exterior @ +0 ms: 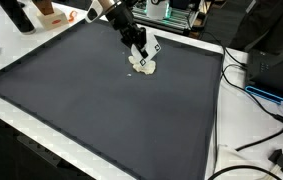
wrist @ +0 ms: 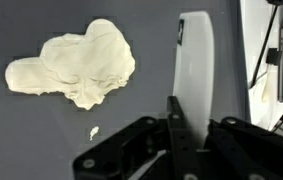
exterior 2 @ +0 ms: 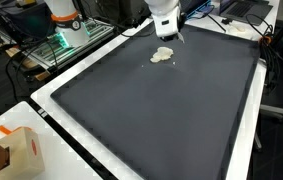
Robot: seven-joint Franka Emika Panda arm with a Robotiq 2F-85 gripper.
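Wrist view: gripper (wrist: pixel 177 113) pinched shut, holding a thin white scraper. Lump (wrist: pixel 76 65) lies on the mat (wrist: pixel 31 140) at nine o'clock off the fingertips, not touching, long axis running nine-to-three.

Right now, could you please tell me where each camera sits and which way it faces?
Exterior view: high off a corner of the mat, looking down at the cream lump; the arm and gripper enter from the top.
Exterior view: high beside a cardboard box, facing along the mat to the lump; the gripper shows at the far end.
Wrist view: angled down toward the mat, the lump off to the upper left; a white scraper and dark gripper body show.
Shared: all three show lump and mat.
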